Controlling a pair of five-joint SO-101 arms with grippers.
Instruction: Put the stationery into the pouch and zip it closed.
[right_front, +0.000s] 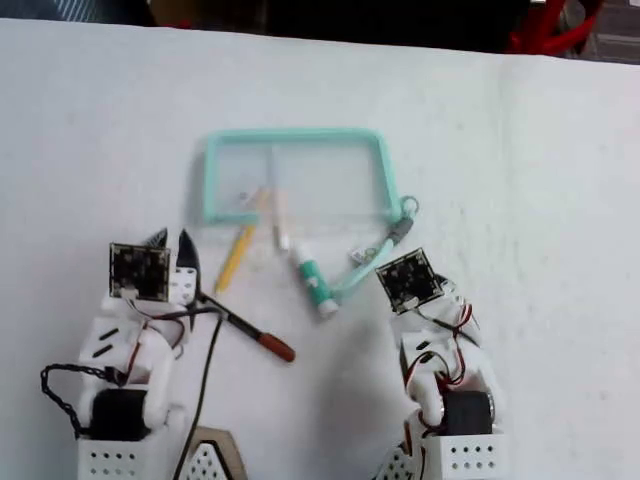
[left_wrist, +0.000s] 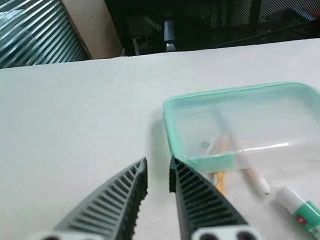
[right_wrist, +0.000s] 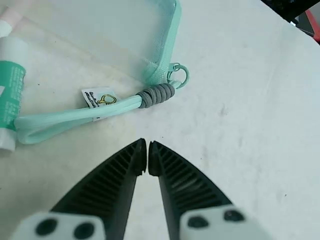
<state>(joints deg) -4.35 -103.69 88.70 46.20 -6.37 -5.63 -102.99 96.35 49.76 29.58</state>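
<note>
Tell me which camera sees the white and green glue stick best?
The high view. It shows the whole white and green glue stick lying beside the mint-green pouch strap. Both wrist views cut it off at their edges: the left shows its white end, the right part of its green label.

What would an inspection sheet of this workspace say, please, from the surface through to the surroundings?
Surface: white table.
Job's things: clear mint-edged pouch; yellow pencil and pale pen cross its near edge; glue stick and red-tipped marker lie outside.
Clutter: nothing seen.
Grippers: left gripper slightly open, empty, by a pouch corner; right gripper shut, empty, near the strap.
Cables: left arm's black cable hanging above the table by the marker.
Surroundings: blinds, dark room.
</note>
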